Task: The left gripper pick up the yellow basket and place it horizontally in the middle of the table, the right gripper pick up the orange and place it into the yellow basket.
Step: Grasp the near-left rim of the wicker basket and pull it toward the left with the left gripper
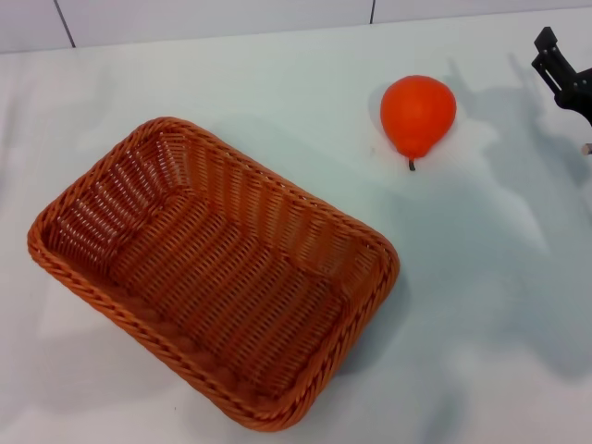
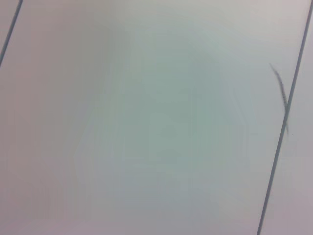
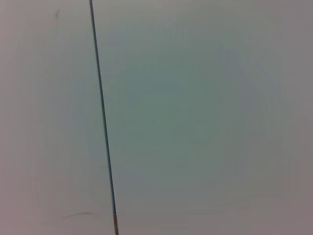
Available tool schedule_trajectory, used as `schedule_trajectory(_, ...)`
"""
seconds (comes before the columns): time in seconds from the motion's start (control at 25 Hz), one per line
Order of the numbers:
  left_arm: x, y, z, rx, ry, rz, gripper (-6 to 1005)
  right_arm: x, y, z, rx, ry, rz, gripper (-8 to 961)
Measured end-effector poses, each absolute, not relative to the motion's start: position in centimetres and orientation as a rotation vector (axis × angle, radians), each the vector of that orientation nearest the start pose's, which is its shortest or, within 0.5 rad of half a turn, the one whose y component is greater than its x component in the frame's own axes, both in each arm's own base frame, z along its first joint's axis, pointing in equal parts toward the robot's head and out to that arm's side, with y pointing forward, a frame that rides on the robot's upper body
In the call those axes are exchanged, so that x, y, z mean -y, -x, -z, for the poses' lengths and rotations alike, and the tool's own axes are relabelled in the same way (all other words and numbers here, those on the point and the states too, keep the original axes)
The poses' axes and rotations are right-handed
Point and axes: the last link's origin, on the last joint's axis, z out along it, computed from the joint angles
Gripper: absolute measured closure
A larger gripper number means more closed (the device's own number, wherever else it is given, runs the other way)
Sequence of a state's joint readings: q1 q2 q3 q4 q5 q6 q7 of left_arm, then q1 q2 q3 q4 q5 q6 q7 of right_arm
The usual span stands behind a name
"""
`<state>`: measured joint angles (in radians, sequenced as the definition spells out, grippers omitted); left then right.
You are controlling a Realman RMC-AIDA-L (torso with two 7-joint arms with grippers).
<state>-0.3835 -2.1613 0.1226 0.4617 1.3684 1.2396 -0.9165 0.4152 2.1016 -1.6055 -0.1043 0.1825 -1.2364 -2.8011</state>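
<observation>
The yellow basket (image 1: pixel 213 273), an orange-brown wicker rectangle, stands empty on the white table (image 1: pixel 481 305), left of the middle and turned diagonally. The orange (image 1: pixel 418 113) lies on the table beyond the basket's right corner, apart from it, with its dark stem pointing toward the near side. My right gripper (image 1: pixel 562 72) shows only as a black part at the far right edge, to the right of the orange and clear of it. My left gripper is out of view. Neither wrist view shows the basket, the orange or any fingers.
The table's far edge meets a pale wall with dark seams (image 1: pixel 63 23). The left wrist view shows a plain pale surface with a dark seam (image 2: pixel 283 127). The right wrist view shows the same kind of surface and seam (image 3: pixel 101 122).
</observation>
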Motion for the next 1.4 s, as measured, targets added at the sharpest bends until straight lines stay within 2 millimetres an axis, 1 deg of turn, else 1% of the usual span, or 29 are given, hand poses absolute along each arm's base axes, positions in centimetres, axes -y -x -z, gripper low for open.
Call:
schedule_trajectory(0.48, -31.2, 37.1, -7.7, 0.748, 1.411, 0.925, 101, -32.5, -33.7, -0.4, 1.699, 0.685, 1.581, 8)
schedule_trajectory(0.64, -31.6, 36.7, -7.7, 0.784, 1.432, 0.97, 107, -32.5, -33.7, -0.4, 1.699, 0.686, 1.581, 8)
schedule_trajectory(0.76, -32.3, 35.8, -8.5, 0.866, 1.491, 1.074, 112, -32.5, -33.7, -0.4, 1.7, 0.687, 1.581, 7)
schedule_trajectory(0.88, -33.5, 34.0, -10.0, 0.96, 1.633, 1.177, 117, -32.5, -33.7, -0.4, 1.699, 0.686, 1.581, 7)
schedule_trajectory(0.96, -34.4, 32.3, -10.7, 0.994, 1.772, 1.197, 120, -32.5, -33.7, -0.4, 1.7, 0.687, 1.581, 7)
schedule_trajectory(1.04, -35.4, 30.9, -11.0, 1.018, 1.914, 1.164, 123, -32.6, -33.7, -0.3, 1.702, 0.688, 1.579, 7)
schedule_trajectory(1.16, -36.8, 29.0, -11.2, 1.078, 2.121, 1.04, 128, -32.6, -33.6, -0.2, 1.7, 0.696, 1.563, 8)
schedule_trajectory(1.2, -37.2, 28.4, -11.1, 1.105, 2.199, 0.969, 130, -32.6, -33.5, -0.2, 1.7, 0.698, 1.557, 8)
schedule_trajectory(1.28, -37.7, 27.7, -10.8, 1.134, 2.313, 0.827, 133, -32.6, -33.5, -0.1, 1.699, 0.699, 1.552, 8)
schedule_trajectory(1.32, -38.1, 27.0, -10.1, 1.158, 2.418, 0.657, 134, -32.6, -33.4, -0.1, 1.7, 0.699, 1.55, 8)
schedule_trajectory(1.36, -38.1, 27.0, -10.1, 1.158, 2.418, 0.657, 136, -32.6, -33.4, -0.1, 1.7, 0.699, 1.55, 8)
schedule_trajectory(1.4, -38.2, 26.8, -9.8, 1.165, 2.452, 0.584, 138, -32.6, -33.5, -0.1, 1.7, 0.7, 1.55, 8)
